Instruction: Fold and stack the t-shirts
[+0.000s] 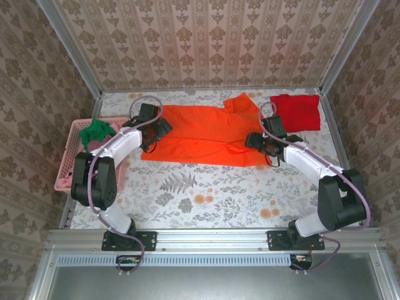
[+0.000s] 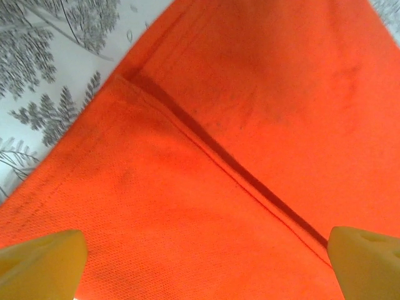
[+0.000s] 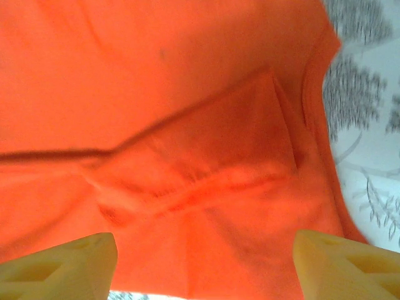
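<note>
Orange t-shirt (image 1: 200, 134) lies on the table (image 1: 206, 190), left jaws and right jaws spread above it.

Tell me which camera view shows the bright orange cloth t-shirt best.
The top external view: the whole bright orange cloth t-shirt lies spread there. Each wrist view gives a close patch with a folded edge.

a robot lab cell: aluminium frame (image 1: 212, 236), wallpapered panels (image 1: 212, 37), leaf-print table cover (image 1: 206, 194).

Table (image 1: 206, 194) with orange shirt (image 1: 200, 134), red shirt (image 1: 297, 111)
</note>
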Controlling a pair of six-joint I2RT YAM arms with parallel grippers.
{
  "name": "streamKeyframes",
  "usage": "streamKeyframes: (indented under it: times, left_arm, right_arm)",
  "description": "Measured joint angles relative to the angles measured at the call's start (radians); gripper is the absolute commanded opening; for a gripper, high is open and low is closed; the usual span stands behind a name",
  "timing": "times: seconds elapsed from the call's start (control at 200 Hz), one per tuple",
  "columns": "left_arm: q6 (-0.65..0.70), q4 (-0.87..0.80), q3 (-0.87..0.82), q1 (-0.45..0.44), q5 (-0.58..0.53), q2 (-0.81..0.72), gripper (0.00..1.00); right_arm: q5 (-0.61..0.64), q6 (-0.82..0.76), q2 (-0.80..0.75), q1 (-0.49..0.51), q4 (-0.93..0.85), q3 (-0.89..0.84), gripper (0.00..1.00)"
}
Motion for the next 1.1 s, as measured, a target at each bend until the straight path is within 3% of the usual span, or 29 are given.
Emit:
streamKeyframes:
  times: [0.13,0.24,0.565,0.775,1.1]
  left_arm:
    - [-0.011,0.039,-0.017,0.006,0.035,0.068,1.0]
    - [-0.017,0.059,-0.037,0.007,0.055,0.109,1.0]
    - [-0.028,0.153,-0.148,0.019,0.074,0.067,1.0]
    - [-0.029,0.188,-0.237,0.025,0.079,-0.002,1.0]
    - [-0.043,0.2,-0.401,0.012,0.09,-0.152,1.0]
  right_arm:
    - [-0.016,0.024,0.014,-0.006,-0.003,-0.058,0.61]
    - [-0.035,0.037,0.046,-0.022,0.012,-0.074,0.61]
    - [-0.057,0.073,0.111,-0.07,0.018,-0.107,0.52]
    - [-0.052,0.08,0.072,-0.07,0.005,-0.139,0.57]
    - [-0.024,0.075,-0.113,-0.093,-0.091,-0.216,0.65]
